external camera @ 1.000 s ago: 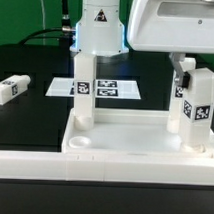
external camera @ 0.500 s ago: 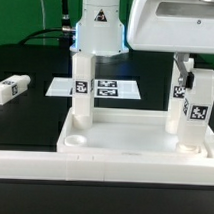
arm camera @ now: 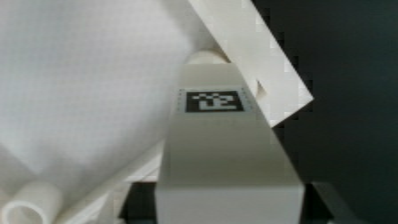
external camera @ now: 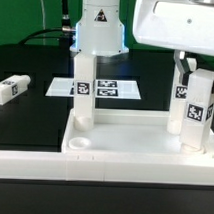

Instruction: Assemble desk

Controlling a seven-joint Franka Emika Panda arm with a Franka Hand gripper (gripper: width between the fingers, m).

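Plastic of this sort is looking light, stiff and smooth, so the held leg (external camera: pixel 201 113) is probably handling easily. It is also likely to slip or twist if pinched off-centre. Its flat side faces near the upper end are offering the surest hold. The gripper (external camera: pixel 192 66) appears to be clamped on that upper end. In the wrist view the leg (arm camera: pixel 222 150) is running straight out from between the jaws. The leg is leaning slightly over the nearer corner of the tabletop (external camera: pixel 129 134), at the exterior view's right. Whether its foot is sitting in the socket, I cannot tell.

2 other legs are standing upright at the tray's rear corners. 1 is at the exterior view's left (external camera: pixel 83 94). The rear right leg (external camera: pixel 178 102) is standing just behind the held one and leaving room for sideways correction. An empty socket (external camera: pixel 82 142) is waiting at the nearer left corner. 1 loose leg (external camera: pixel 11 89) is lying well apart on the black table. The marker board (external camera: pixel 116 90) is lying behind the tray, and the low wall (external camera: pixel 53 168) is running along in front.
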